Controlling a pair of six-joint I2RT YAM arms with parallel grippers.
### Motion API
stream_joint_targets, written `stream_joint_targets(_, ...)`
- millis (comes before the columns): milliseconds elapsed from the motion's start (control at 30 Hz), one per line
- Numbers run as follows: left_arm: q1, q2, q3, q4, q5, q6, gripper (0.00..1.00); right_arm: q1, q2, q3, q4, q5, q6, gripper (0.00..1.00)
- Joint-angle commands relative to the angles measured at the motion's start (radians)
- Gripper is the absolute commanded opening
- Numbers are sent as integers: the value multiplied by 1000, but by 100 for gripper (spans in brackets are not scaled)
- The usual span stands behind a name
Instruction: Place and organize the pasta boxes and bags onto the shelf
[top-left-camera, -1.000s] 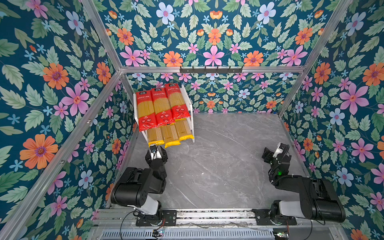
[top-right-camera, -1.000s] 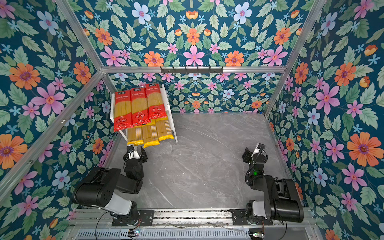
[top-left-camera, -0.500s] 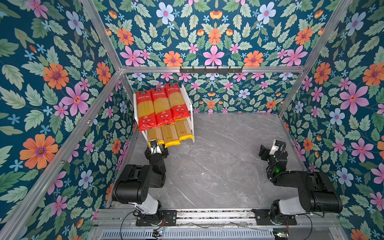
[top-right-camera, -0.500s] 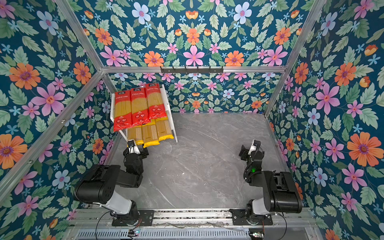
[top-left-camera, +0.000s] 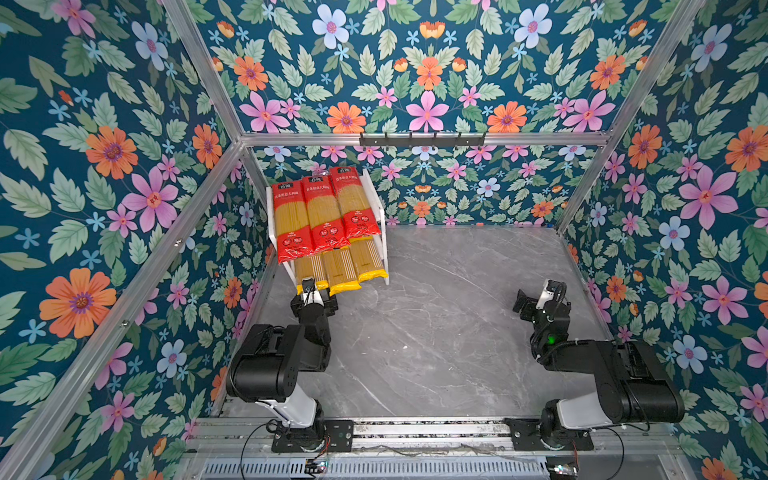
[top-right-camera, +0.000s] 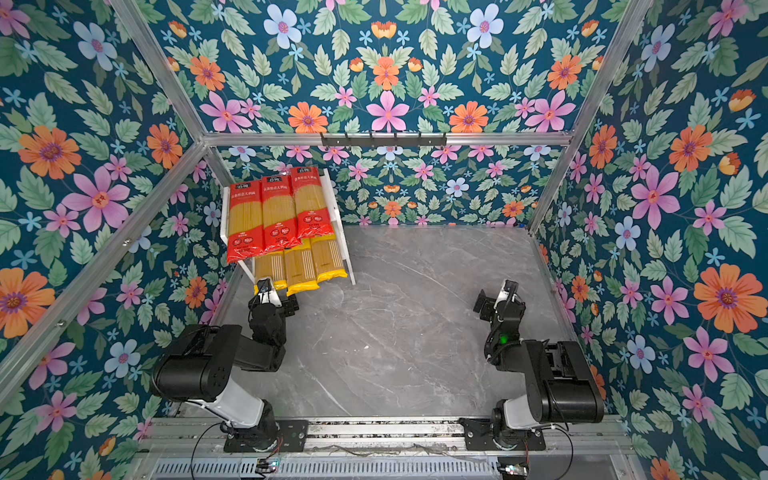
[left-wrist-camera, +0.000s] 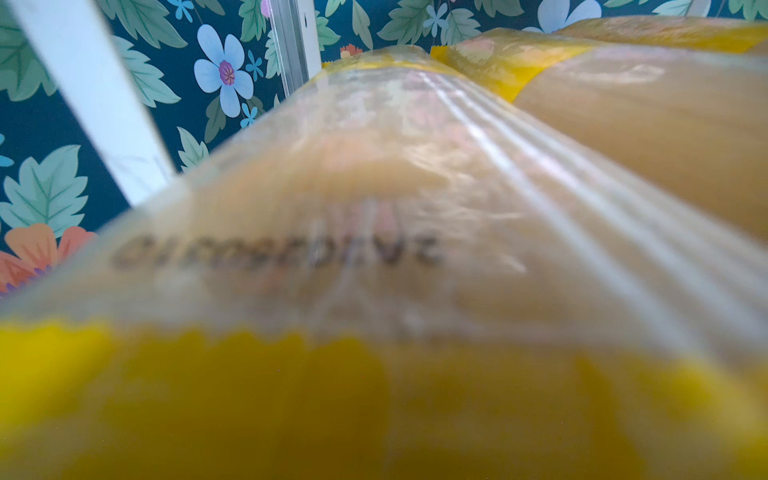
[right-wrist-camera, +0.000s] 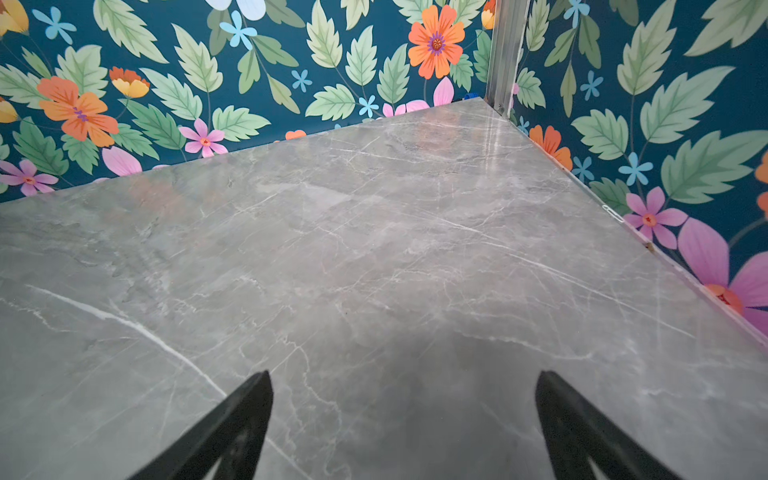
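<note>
Three red-ended bags (top-left-camera: 320, 216) are lying side by side on the shelf's (top-left-camera: 374, 193) top tier, with three yellow-ended bags (top-left-camera: 340, 270) below. Your left gripper (top-left-camera: 309, 289) is sitting right at the leftmost one's near end, and you cannot tell how its jaws stand. Your right gripper (right-wrist-camera: 404, 376) is hovering over the table (right-wrist-camera: 374, 249), jaws spread wide.

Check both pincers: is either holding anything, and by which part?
Right pincer: open, nothing held. Left pincer sits at the yellow end of the leftmost lower pasta bag; a grip cannot be told.
</note>
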Motion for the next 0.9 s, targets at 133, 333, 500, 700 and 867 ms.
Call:
stream_joint_targets(133, 2, 0, 1, -20, 4, -14, 100, 1, 1, 3, 21, 23, -17, 99)
stream_joint_targets(333, 6, -1, 4, -26, 4, -18, 100, -6, -2, -14, 40, 10, -10, 99)
stream_joint_targets(500, 6, -1, 3, -25, 5, -18, 100, -5, -2, -11, 40, 10, -11, 99)
stream_joint_targets(700, 6, -1, 4, -26, 5, -18, 100, -6, -1, -8, 40, 10, -11, 99)
stream_joint_targets(867, 6, -1, 4, -26, 5, -18, 100, -6, -1, 2, 24, 4, -16, 99)
